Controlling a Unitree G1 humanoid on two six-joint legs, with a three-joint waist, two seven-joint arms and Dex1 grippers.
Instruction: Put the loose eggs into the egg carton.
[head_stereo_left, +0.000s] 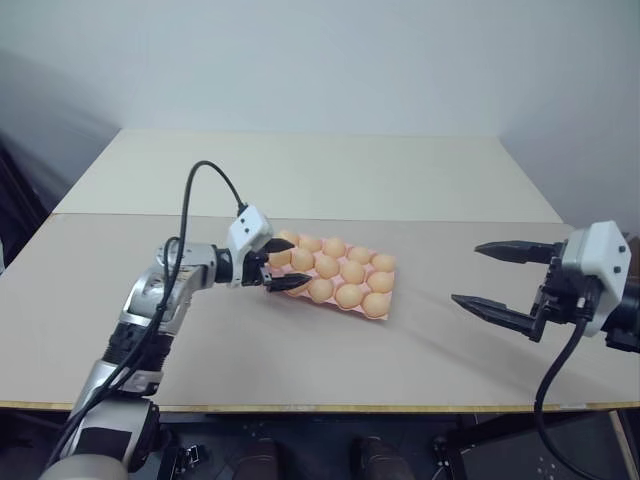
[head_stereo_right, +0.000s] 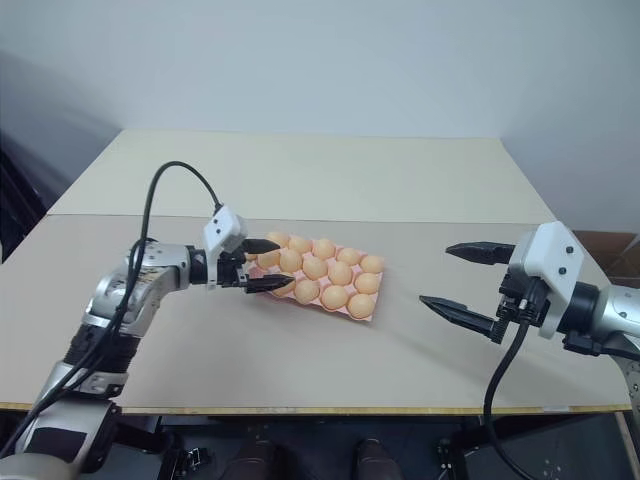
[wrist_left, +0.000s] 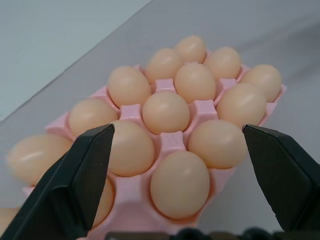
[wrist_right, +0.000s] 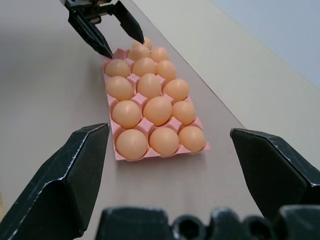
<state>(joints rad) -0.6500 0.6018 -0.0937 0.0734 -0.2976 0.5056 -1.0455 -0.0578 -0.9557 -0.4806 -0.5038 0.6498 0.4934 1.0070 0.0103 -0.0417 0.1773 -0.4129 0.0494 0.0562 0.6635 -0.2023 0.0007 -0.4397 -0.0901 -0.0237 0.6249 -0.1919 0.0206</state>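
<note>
Nearest, the right gripper (head_stereo_left: 497, 281) hangs wide and empty, well right of the egg carton (head_stereo_left: 383, 309) on the worktop (head_stereo_left: 300, 350), likely just waiting. The left gripper (head_stereo_left: 274, 266) gapes wide at the carton's left end, holding nothing. All the eggs (wrist_right: 150, 85) but one sit in cups; the right wrist view shows one cup empty.

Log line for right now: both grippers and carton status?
left gripper: open, at carton's left end | right gripper: open, apart | egg carton: eggs seated in all cups but one | table: one loose egg seen
</note>
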